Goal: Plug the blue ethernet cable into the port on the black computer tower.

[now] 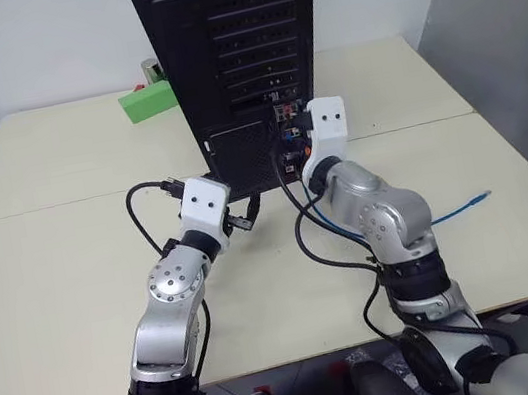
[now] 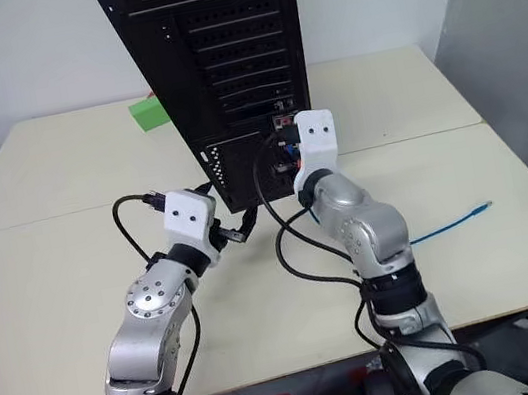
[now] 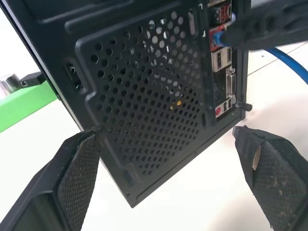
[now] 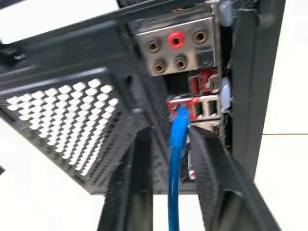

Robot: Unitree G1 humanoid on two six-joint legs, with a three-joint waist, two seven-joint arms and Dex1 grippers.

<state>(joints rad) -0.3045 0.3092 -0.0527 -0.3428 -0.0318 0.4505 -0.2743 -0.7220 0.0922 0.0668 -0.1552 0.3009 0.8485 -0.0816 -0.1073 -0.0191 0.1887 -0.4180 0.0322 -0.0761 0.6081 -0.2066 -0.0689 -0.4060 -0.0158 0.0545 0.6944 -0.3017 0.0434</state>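
The black computer tower (image 1: 238, 55) stands upright at the middle of the cream table (image 1: 72, 260), its rear panel facing the camera. That panel carries a column of perforated slot covers in its upper part, a square mesh vent (image 3: 149, 96) at the bottom, and beside the vent a narrow strip of connectors: round audio jacks, one of them red, then red-framed ports.

The blue ethernet cable (image 4: 176, 159) has one end seated in a red-framed port of that strip. From the tower it trails across the table to the tower's right; its free end (image 1: 484, 193), with a small plug, lies flat on the tabletop well away from the tower.
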